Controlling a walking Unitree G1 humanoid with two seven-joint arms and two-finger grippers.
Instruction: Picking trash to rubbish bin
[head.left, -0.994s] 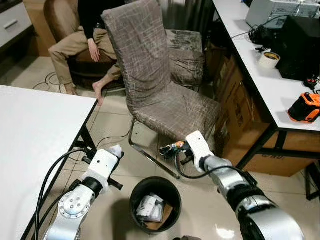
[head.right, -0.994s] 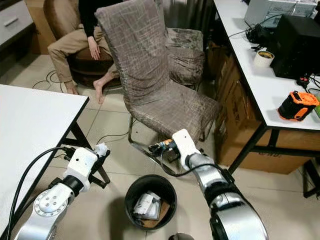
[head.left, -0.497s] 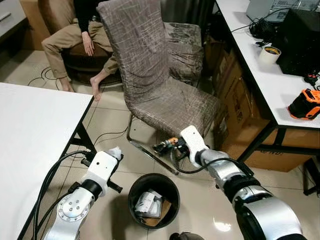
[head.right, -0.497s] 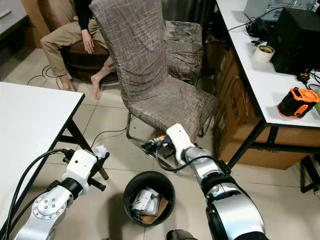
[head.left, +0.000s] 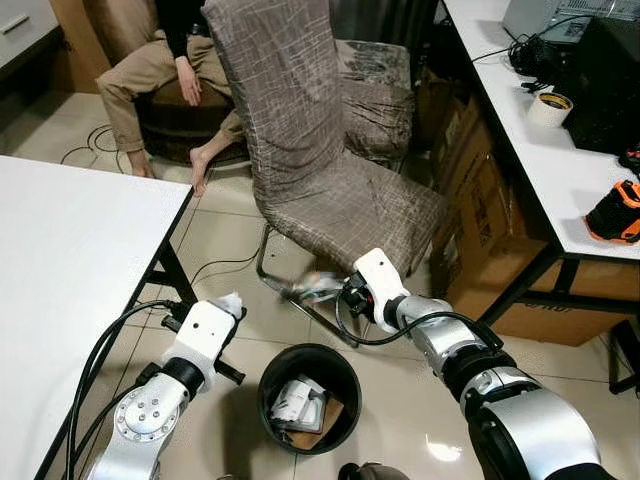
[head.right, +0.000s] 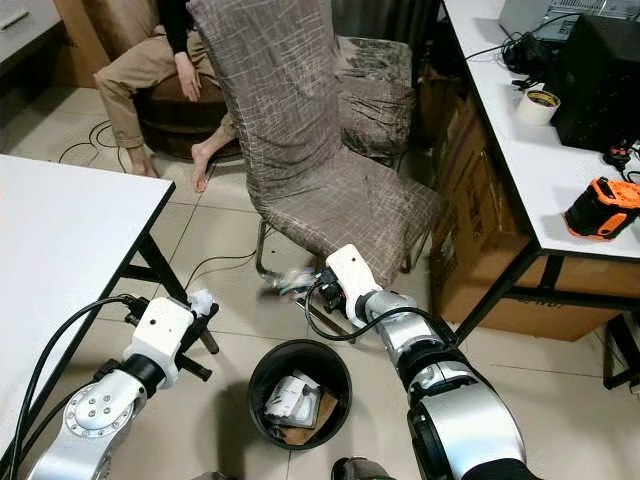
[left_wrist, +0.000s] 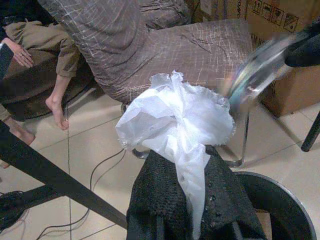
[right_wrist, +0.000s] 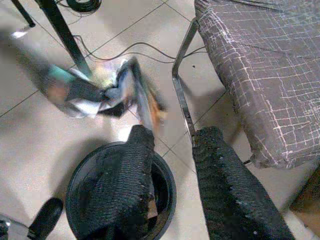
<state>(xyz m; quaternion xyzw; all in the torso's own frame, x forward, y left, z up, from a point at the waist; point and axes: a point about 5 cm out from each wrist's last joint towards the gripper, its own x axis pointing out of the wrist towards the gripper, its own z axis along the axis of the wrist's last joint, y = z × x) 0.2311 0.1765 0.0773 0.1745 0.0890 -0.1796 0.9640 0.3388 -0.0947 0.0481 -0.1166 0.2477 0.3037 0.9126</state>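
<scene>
My right gripper (right_wrist: 172, 145) hangs above the black rubbish bin (head.left: 310, 398), just in front of the grey fabric chair (head.left: 330, 180). Its fingers (right_wrist: 125, 185) are spread apart with nothing between them. A shiny crumpled wrapper (right_wrist: 100, 90), blurred, is in the air just past the fingertips, over the tiled floor (head.left: 230, 240) beside the bin's rim. My left gripper (left_wrist: 182, 200) is clamped on a wad of white tissue (left_wrist: 175, 115), held near the corner of the white table (head.left: 70, 270), next to the bin. The bin has paper scraps (head.left: 295, 405) in it. A person's legs (head.left: 150, 90) rest by the far chair.
</scene>
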